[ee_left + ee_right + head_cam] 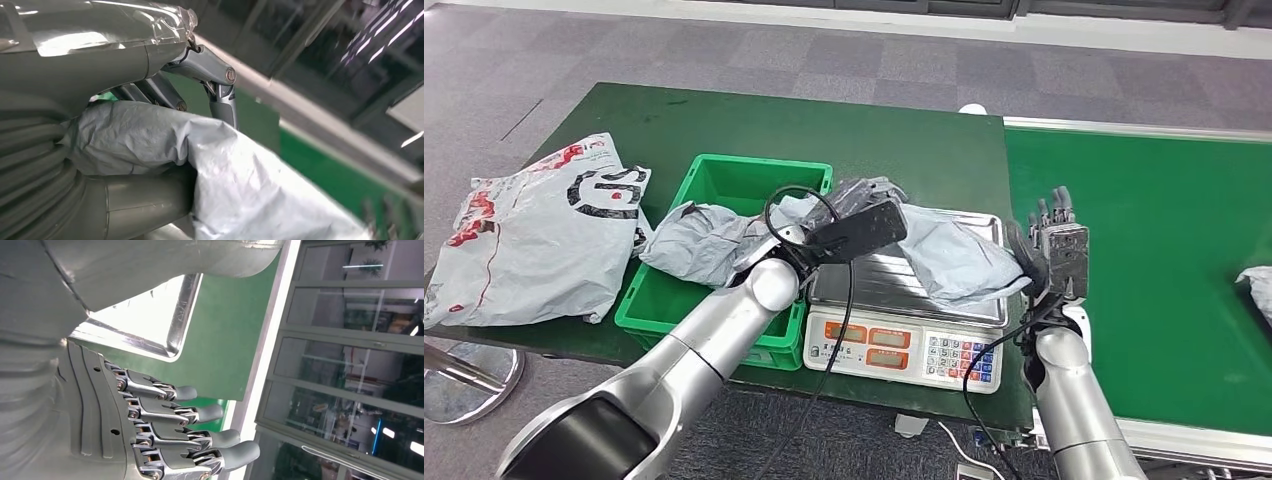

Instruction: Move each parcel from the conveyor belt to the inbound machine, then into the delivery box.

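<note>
Head view: even, bright overhead lighting; shadows lying soft and short under the green bin. Steel scale pan throwing mild glare; pic sharp centre to edge, slight wide-angle bend at corners. Left wrist view: bkgd blurring heavily, ceiling lights smearing into streaks; grey parcel staying in focus, tape glare showing near the hand. Right wrist view: the pan blowing out to white, fingers sharp, windows beyond showing reflections, moderately clear.

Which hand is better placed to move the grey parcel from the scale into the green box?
Likely the left hand: it grips the grey parcel over the scale, beside the green box. The right hand is open on the far side.
</note>
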